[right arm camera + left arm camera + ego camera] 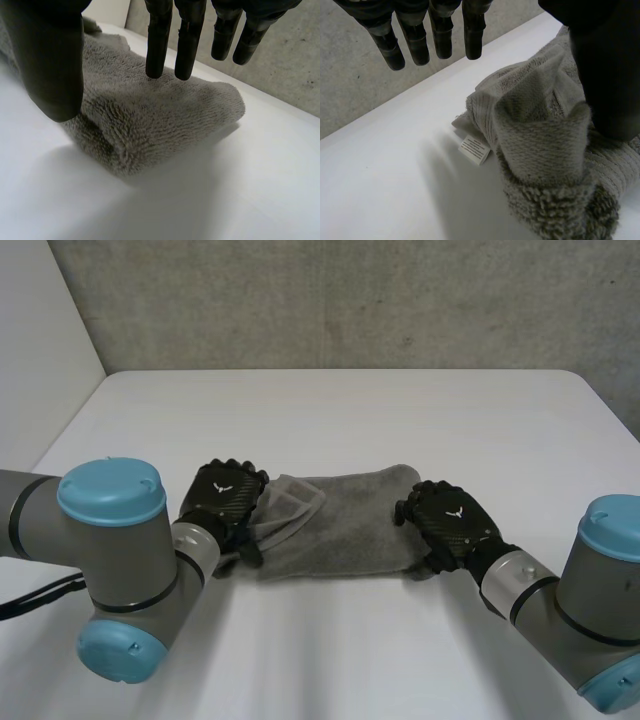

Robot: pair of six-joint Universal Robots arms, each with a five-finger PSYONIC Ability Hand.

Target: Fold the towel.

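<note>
White table (330,420) holds grey towel (340,525), label (474,149) print illegible.

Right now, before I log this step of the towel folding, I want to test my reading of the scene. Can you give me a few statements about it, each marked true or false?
1. The left robot hand and the right robot hand are at opposite ends of the towel. True.
2. The towel is red. False: it is grey.
3. The right robot hand is curled into a fist. False: its fingers are straight, above the towel.
4. A small white label lies at the towel's edge near the left robot hand. True.
5. The towel hangs over the edge of the table. False: it lies wholly on the table, away from its edges.
</note>
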